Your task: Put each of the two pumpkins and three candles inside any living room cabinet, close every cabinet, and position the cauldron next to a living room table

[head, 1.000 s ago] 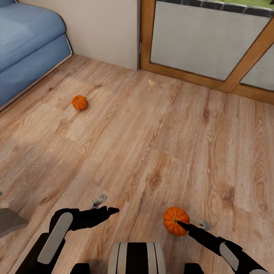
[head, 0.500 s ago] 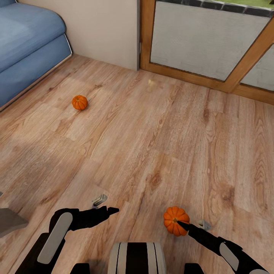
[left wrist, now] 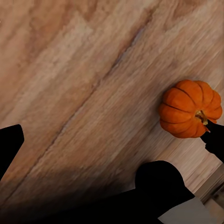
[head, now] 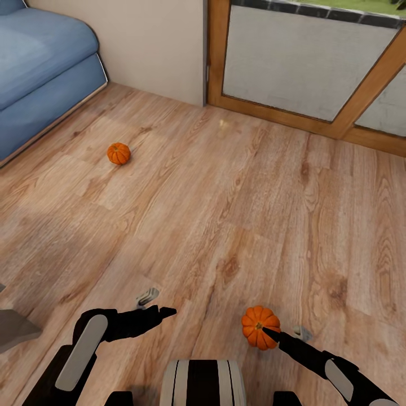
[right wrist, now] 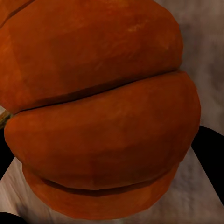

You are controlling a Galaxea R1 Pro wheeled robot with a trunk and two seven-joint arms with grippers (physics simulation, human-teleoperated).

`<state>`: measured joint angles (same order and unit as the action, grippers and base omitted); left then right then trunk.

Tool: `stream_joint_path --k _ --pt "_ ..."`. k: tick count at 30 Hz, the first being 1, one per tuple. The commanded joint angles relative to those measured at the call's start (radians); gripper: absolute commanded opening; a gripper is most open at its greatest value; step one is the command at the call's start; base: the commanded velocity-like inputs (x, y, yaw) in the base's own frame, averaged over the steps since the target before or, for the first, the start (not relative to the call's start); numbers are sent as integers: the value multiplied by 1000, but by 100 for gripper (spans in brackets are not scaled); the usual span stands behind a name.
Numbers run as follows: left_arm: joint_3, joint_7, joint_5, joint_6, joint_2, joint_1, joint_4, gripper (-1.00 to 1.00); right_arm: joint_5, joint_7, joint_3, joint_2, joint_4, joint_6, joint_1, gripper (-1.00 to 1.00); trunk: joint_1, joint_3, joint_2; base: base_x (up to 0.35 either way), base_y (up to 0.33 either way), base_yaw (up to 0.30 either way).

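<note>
Floor: pale brown wood-plank floor [head: 225,214] runs across the whole scene, near to far.
Sofa: blue upholstered sofa [head: 39,67] sits at the far left, against the beige wall [head: 152,45].
Door: wood-framed glazed door [head: 316,62] stands at the far right, its panes pale grey.
Left arm: black left gripper [head: 163,312] hovers low over the floor at the near left, fingers spread wide open with nothing between them — the left wrist view shows dark finger shapes over bare planks.
Right arm: black right gripper [head: 266,334] reaches in from the near right; its tip lies against the near pumpkin's stem side. The right wrist view has the pumpkin pressed close between dark finger edges, so the grip appears closed on it.
Near pumpkin: small round ribbed orange pumpkin [head: 260,327] [left wrist: 190,115] [right wrist: 98,112] is at the near right, at the right gripper's tip.
Far pumpkin: second small ribbed orange pumpkin [head: 118,153] rests on the floor at the far left — just off the sofa, well apart from both arms.
</note>
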<state>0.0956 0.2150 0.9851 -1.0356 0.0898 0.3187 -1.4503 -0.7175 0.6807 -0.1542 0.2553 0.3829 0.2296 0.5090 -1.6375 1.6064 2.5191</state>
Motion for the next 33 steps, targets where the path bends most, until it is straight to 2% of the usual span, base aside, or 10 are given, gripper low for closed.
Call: stream_joint_path --k 1,16,30,33 --pt "1 10 10 -1 1 0 -1 100 -11 0 -4 1 1 8 0 -100 0 1 0 0 0 0" --pt "1 10 10 -1 1 0 -1 100 -11 0 -4 1 1 8 0 -100 1 -3 0 0 0 0" --pt "2 10 10 -1 1 0 -1 100 -11 0 -4 1 1 7 0 -100 7 -57 -3 0 0 0" --pt "2 10 10 -1 1 0 -1 100 -12 4 -4 2 3 -13 0 -100 8 -69 -4 0 0 0"
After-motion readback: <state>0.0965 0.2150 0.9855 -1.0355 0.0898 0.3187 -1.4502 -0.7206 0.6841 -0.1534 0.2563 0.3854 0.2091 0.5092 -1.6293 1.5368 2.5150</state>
